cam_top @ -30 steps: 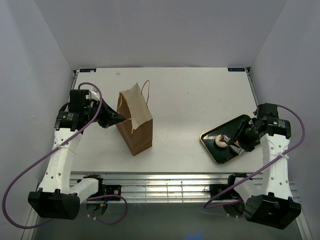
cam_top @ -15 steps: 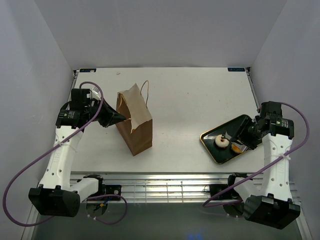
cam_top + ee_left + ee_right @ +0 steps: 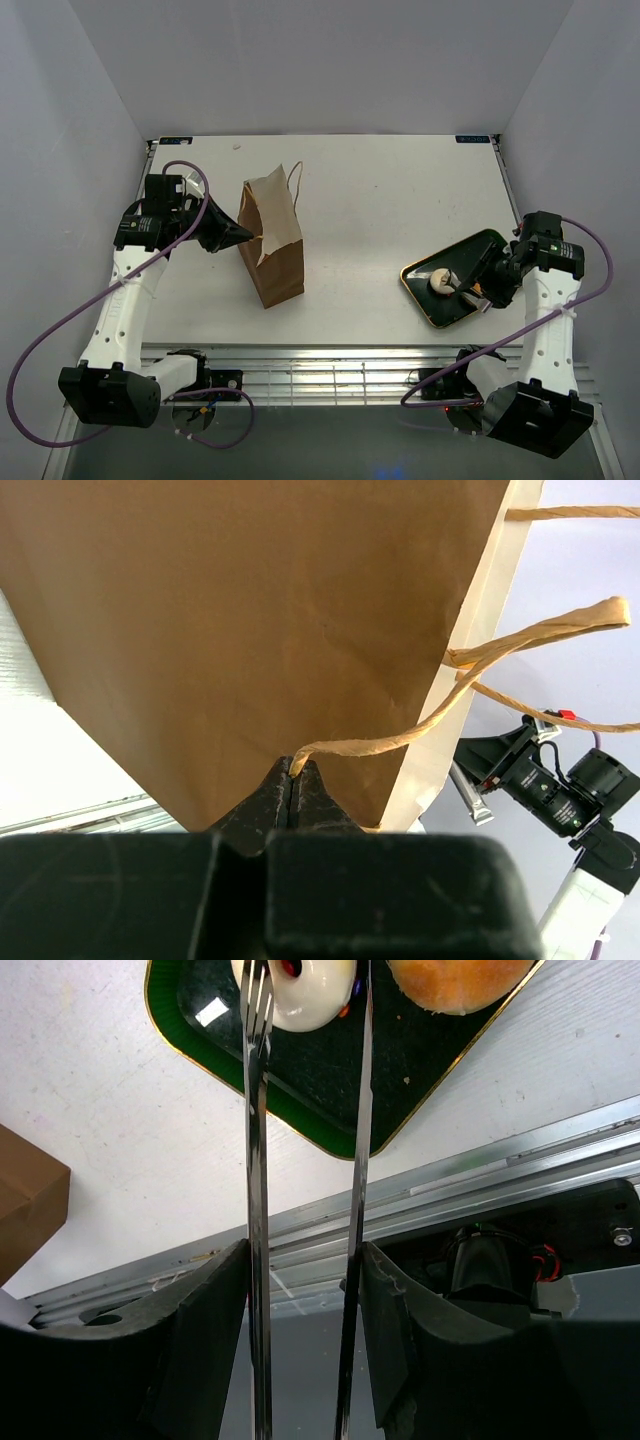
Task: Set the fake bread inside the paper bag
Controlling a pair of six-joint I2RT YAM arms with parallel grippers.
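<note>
Closest to the front edge of the table (image 3: pixel 380 190), on the right, the right gripper (image 3: pixel 305 1260) has its jaws partly closed on a pair of long metal tongs (image 3: pixel 258 1210), one arm lying against each finger. The tongs themselves stand apart with nothing between them. Their tips reach over a dark green tray (image 3: pixel 400 1070) where two pastries show: a donut (image 3: pixel 300 990) with pale icing and, just beside it, a golden bun (image 3: pixel 455 980). The fork-ended arm lies across the donut and the other arm points at the gap between donut and bun, so neither pastry is properly straddled. To my eye this is the pick-up step. The next move calls for shifting the tongs so one pastry sits squarely between the tips, then squeezing gently and lifting it clear. Farther in and well apart to the left stands the paper bag (image 3: pixel 272 250). The left gripper (image 3: pixel 293 780) is pinched tight on a loop of the bag's cord handle (image 3: pixel 400 735), seemingly to steady it. How wide the bag's mouth gapes I cannot tell, and the carry across will need it open.
</note>
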